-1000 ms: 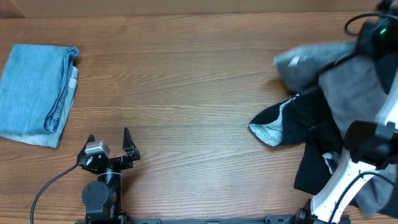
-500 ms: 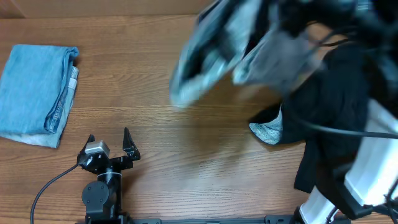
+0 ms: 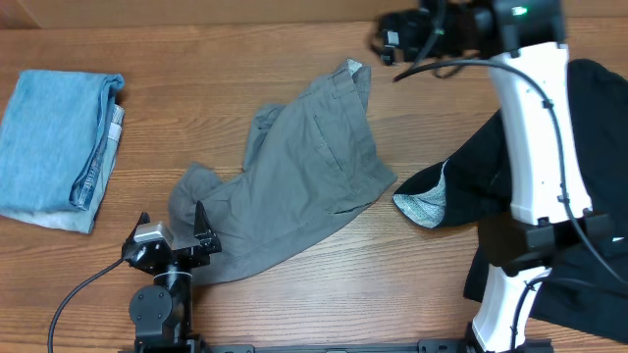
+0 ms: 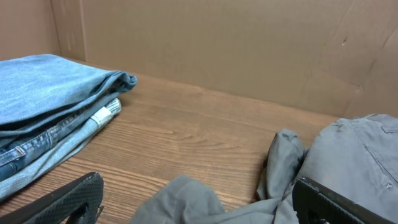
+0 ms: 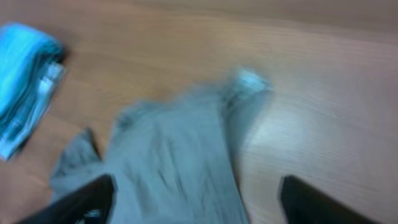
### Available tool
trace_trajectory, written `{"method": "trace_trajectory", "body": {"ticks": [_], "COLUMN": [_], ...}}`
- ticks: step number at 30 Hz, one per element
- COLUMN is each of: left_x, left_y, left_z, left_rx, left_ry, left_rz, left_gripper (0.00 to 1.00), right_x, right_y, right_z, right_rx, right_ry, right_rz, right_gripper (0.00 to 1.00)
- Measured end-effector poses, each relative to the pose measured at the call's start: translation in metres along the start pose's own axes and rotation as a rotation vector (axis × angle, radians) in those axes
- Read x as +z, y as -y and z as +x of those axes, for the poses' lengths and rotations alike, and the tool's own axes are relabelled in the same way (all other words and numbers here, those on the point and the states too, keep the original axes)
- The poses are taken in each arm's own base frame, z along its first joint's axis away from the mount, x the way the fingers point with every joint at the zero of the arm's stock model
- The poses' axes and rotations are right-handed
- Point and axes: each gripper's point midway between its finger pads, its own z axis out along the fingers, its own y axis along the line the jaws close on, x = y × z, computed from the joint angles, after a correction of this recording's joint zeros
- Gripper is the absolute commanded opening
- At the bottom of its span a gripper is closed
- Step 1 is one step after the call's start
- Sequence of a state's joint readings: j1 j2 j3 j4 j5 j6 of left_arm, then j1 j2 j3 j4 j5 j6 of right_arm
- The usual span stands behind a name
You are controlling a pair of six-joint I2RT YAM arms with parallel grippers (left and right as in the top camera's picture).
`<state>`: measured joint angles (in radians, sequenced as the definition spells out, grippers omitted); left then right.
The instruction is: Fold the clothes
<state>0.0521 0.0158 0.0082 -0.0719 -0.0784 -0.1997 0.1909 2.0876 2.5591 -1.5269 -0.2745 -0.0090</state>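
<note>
The wooden table (image 3: pixel 343 289) fills the overhead view, and a cardboard wall (image 4: pixel 205 43) stands behind it in the left wrist view. The white right arm (image 3: pixel 535 127) rises from the near right edge and reaches across to the far side of the table, passing over a black garment (image 3: pixel 469 181) heaped at the right; a pale grey patch of lining (image 3: pixel 424 208) shows at that garment's left tip. The grey shorts (image 3: pixel 299 172) lie crumpled but opened out in the middle of the table, running on a slant from the far centre down towards the near left, with the waistband end and a small pale tag (image 3: pixel 355 68) at the far corner, just beside the right arm's wrist. A light-blue garment (image 3: pixel 54 147) sits folded at the far left, well apart from the shorts. The left gripper (image 3: pixel 173 216) rests at the near left with its fingers spread wide; the lower hem of the shorts reaches it, and the left wrist view shows a rumpled fold of grey cloth lying between the two fingers, which are not closed on it. The right gripper (image 5: pixel 198 196) hangs above the shorts' waistband end, its view blurred, with both fingers far apart and nothing pinched between them
</note>
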Motion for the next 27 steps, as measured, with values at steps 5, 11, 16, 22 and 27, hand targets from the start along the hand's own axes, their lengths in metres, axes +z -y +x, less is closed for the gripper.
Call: {"method": "trace_trajectory", "body": {"ticks": [5,11,16,22,27], "left_x": [0.000,0.000,0.000,0.000,0.000], "left_y": [0.000,0.000,0.000,0.000,0.000], "left_z": [0.000,0.000,0.000,0.000,0.000], "left_rx": [0.000,0.000,0.000,0.000,0.000], "left_ry": [0.000,-0.001,0.000,0.000,0.000], "left_rz": [0.000,0.000,0.000,0.000,0.000], "left_gripper": [1.00,1.00,1.00,1.00,1.00], "right_x": [0.004,0.057,0.076,0.090,0.071], "right_y": [0.081,0.128,0.212,0.271,0.335], "right_z": [0.066,0.171,0.253,0.276,0.279], "right_rx": [0.313,0.531,0.793,0.914,0.965], "right_ry": [-0.247,-0.597,-0.658,-0.511,-0.364], "right_rz": [0.163,0.216,0.327,0.356,0.489], "right_gripper": [0.04,0.04,0.04,0.04,0.04]}}
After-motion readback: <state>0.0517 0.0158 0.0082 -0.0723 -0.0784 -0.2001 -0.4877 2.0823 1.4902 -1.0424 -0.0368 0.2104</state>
